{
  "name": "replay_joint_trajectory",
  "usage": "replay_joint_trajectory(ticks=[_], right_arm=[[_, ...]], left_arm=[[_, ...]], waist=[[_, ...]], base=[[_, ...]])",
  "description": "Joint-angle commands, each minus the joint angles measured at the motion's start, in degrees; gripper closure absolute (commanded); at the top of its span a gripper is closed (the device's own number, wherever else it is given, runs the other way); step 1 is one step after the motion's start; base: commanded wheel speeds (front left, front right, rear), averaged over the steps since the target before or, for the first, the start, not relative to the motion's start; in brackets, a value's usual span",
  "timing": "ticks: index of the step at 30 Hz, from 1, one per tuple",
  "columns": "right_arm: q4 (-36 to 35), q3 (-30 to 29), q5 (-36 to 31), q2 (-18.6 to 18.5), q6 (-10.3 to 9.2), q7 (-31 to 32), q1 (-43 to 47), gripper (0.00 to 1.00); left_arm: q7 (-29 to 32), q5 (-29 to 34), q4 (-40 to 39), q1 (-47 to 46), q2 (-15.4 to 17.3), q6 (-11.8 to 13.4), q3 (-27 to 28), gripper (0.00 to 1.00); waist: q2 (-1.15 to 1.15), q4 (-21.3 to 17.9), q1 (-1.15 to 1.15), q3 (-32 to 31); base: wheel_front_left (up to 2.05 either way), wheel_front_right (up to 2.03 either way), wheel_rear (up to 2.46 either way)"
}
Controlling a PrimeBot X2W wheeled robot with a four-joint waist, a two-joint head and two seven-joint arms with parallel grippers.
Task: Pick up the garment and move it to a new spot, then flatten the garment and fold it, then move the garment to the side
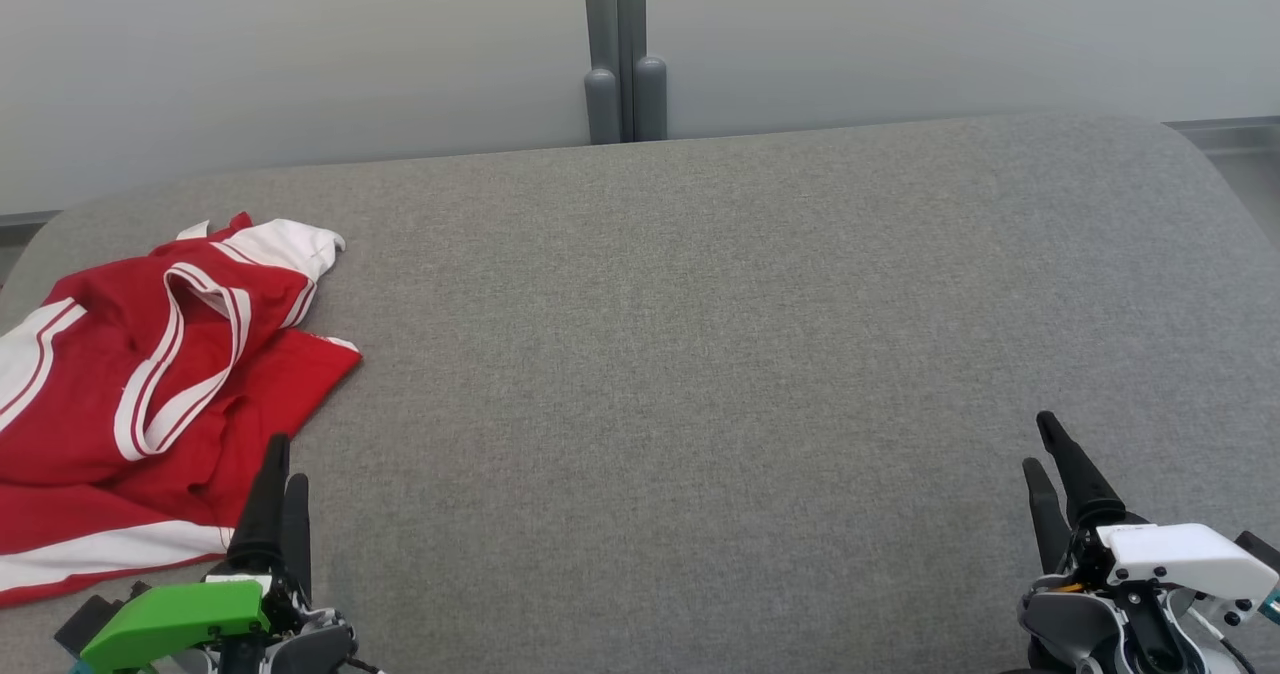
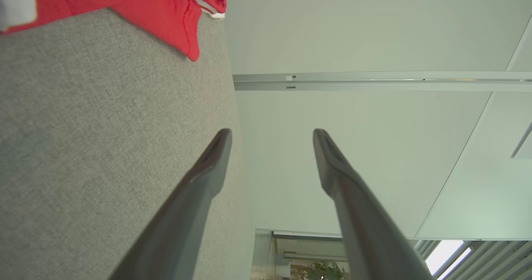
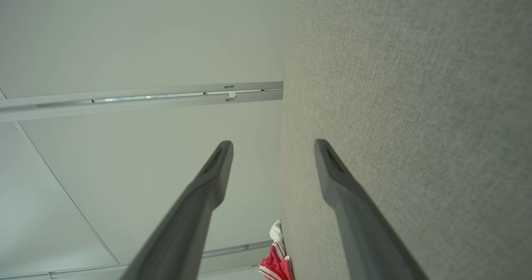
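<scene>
Shirt lay crumpled, likely light and limp | best hold: loose red corner | left jaws wide, just beside shirt | right jaws wide, well apart

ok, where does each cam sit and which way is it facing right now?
Head: on the head, looking forward and down at the grey surface; garment at left; left gripper lower left, right gripper lower right.
Left wrist: looks along its open fingers, rolled sideways, surface at left, wall beyond.
Right wrist: same, mirrored; fingers, surface at right.
Shared: both wrist views catch the garment and wall rail.
</scene>
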Motion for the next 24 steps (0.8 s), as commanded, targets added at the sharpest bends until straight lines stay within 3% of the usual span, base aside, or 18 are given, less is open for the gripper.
replay_joint_trajectory(ticks=[1,12,24], right_arm=[[-1.3,0.2,-2.0,-0.3,0.01,-0.9,-0.7,0.0],[-3.8,1.5,-16.0,-0.4,0.02,-3.6,-0.6,0.0],[-5.8,4.7,-38.0,-1.1,0.02,-6.5,-0.8,0.0]], left_arm=[[-0.7,0.7,-1.2,-0.2,0.5,0.0,-0.4,0.0],[-3.6,8.5,-1.8,0.0,2.2,1.5,-2.7,0.0],[-6.3,26.7,-3.8,-0.1,3.4,3.8,-4.2,0.0]], waist=[[0.0,0.0,0.0,0.0],[0.0,0.1,0.0,0.0],[0.0,0.2,0.0,-0.1]], base=[[0.0,0.0,0.0],[0.0,0.0,0.0],[0.0,0.0,0.0]])
